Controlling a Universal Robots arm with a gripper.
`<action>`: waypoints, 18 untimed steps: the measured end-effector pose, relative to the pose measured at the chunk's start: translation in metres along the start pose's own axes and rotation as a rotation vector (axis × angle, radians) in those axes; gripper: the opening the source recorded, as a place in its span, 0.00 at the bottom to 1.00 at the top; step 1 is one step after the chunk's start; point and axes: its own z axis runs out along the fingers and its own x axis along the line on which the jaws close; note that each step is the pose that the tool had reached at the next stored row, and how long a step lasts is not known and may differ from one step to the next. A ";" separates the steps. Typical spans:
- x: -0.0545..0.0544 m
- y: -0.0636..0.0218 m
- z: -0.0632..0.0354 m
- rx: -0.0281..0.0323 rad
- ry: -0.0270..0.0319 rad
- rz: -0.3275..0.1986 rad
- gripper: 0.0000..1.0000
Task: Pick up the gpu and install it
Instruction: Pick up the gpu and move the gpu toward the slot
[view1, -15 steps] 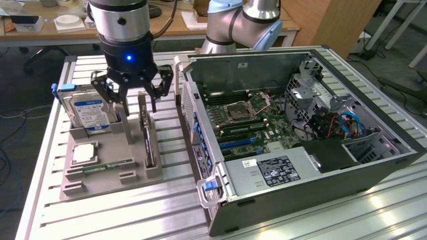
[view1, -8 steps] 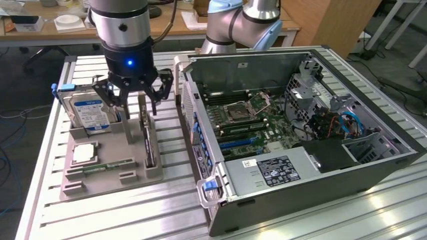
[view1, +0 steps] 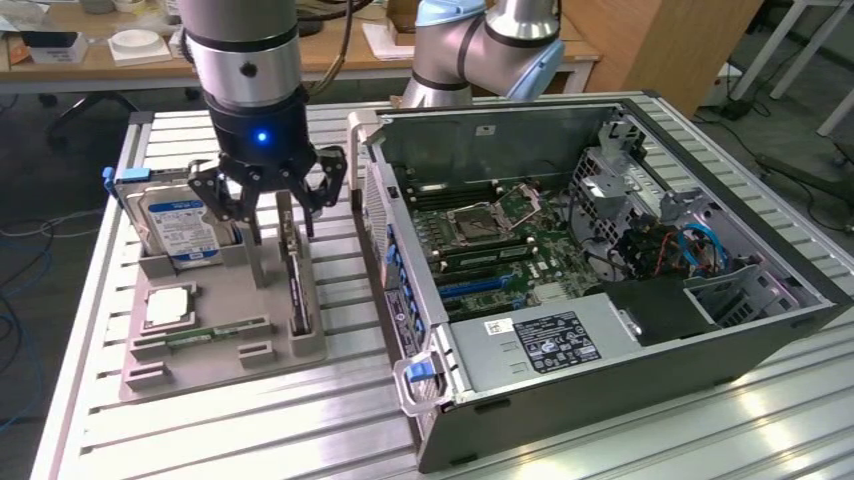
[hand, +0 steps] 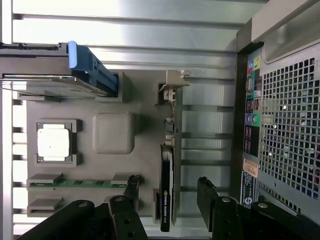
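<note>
The gpu (view1: 296, 275) is a thin dark card standing on edge in a slot of the grey holder tray (view1: 220, 350), which lies at the exterior view's left of the open computer case (view1: 601, 250). In the wrist view the gpu (hand: 167, 170) shows edge-on, with its pale bracket at one end. My gripper (view1: 276, 213) hangs straight above the card with its jaws open. Its black fingers (hand: 131, 192) stand on either side of the card's line, and the gripper (hand: 169, 195) touches nothing.
The tray also carries a silver hard drive (view1: 180, 228) with a blue-white label and blue caddy, a square processor (view1: 171, 305) and a green memory stick (view1: 200, 335). The case's motherboard (view1: 501, 245) lies exposed. A second robot arm (view1: 467, 50) stands behind the case.
</note>
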 end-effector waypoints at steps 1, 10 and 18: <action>0.000 0.0000 0.0014 -0.0001 -0.0001 0.000 0.59; 0.000 -0.0004 0.0151 -0.0001 -0.0001 0.000 0.59; 0.000 -0.0015 0.0269 0.0001 0.0000 0.000 0.59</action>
